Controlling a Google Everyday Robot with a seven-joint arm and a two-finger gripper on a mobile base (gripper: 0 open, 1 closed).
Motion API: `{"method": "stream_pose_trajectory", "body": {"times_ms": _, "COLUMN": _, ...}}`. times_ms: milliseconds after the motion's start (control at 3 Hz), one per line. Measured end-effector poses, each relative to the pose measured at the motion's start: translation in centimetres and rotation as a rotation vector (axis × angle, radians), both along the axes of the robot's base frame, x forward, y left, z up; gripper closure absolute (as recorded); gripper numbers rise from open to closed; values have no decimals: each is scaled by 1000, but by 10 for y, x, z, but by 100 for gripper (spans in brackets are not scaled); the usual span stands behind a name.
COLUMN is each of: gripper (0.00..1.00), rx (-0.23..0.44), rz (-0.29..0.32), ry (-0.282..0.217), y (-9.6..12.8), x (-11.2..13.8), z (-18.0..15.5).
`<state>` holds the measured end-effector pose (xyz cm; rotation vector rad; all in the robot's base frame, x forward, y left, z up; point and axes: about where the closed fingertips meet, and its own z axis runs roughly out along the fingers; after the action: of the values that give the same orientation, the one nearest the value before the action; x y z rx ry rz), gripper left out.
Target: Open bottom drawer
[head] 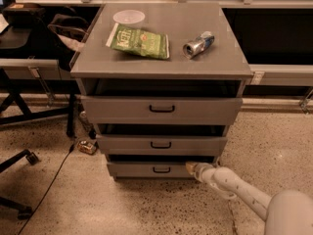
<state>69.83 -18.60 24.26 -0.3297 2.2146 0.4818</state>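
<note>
Reaching, one pincer [190, 167] seemingly touches the bottom drawer [142, 170] of three.

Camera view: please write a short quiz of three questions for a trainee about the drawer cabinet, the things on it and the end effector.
1. Short answer: where is the end effector?
2. Multiple choice: what lies on its side on the cabinet top? A) a mug B) a drink can C) a glass bottle
3. True or false: the green chip bag lies on the floor.

Key
1. At the right end of the bottom drawer, to the right of its black handle.
2. B
3. False: it lies on the cabinet top, left of the drink can.
</note>
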Motion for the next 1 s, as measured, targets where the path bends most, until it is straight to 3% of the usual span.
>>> {"method": "stream_pose_trajectory", "body": {"times_ms": 333, "gripper": 100, "rx": 24, "rz": -98, "ry": -97, "y": -16, "x": 44, "z": 8}}
{"method": "stream_pose_trajectory", "body": {"times_ms": 667, "gripper": 100, "rx": 24, "rz": -99, "ry": -97, "y": -16, "x": 44, "z": 8}}
{"method": "stream_pose_trajectory", "body": {"times_ms": 1000, "gripper": 100, "rx": 14, "rz": -146, "ry": -73, "y": -17, "x": 48, "z": -9}}
